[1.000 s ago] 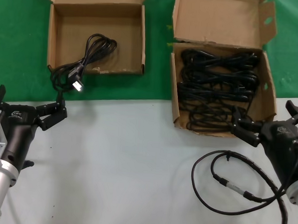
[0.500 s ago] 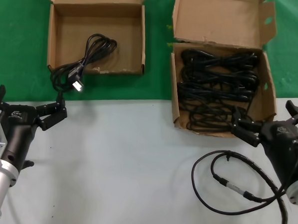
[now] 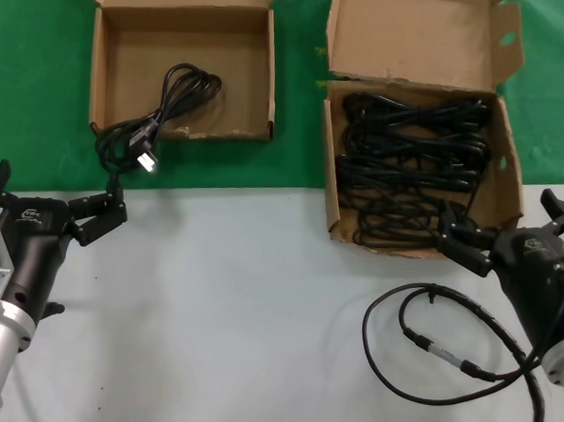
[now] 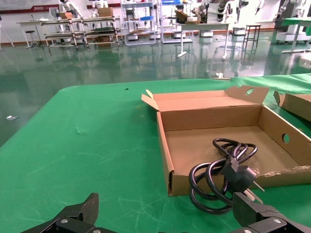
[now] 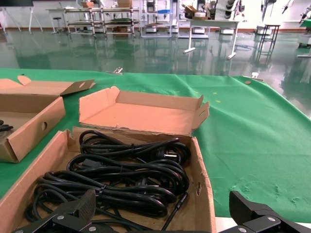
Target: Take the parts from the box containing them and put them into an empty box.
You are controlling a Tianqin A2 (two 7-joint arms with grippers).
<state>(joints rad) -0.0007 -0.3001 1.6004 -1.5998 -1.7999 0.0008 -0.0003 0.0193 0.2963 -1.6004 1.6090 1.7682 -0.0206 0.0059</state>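
Observation:
The larger box (image 3: pixel 414 38) with a tall back flap holds several coiled black cables (image 3: pixel 412 161); both also show in the right wrist view, the box (image 5: pixel 141 109) and the cables (image 5: pixel 126 174). The smaller box (image 3: pixel 101 60) holds one cable bundle (image 3: pixel 179 92) whose plug end (image 3: pixel 145 157) hangs over the ragged front edge onto the green cloth. The left wrist view shows this box (image 4: pixel 209 116) and bundle (image 4: pixel 228 170). My left gripper (image 3: pixel 58 195) (image 4: pixel 165 208) is open and empty, in front of the smaller box. My right gripper (image 3: pixel 499 220) (image 5: pixel 163 204) is open and empty at the larger box's front right corner.
A thin looped black robot lead (image 3: pixel 445 342) with an inline connector lies on the white table surface (image 3: pixel 239 303) beside my right arm. Green cloth (image 3: pixel 34 66) covers the back of the table under both boxes.

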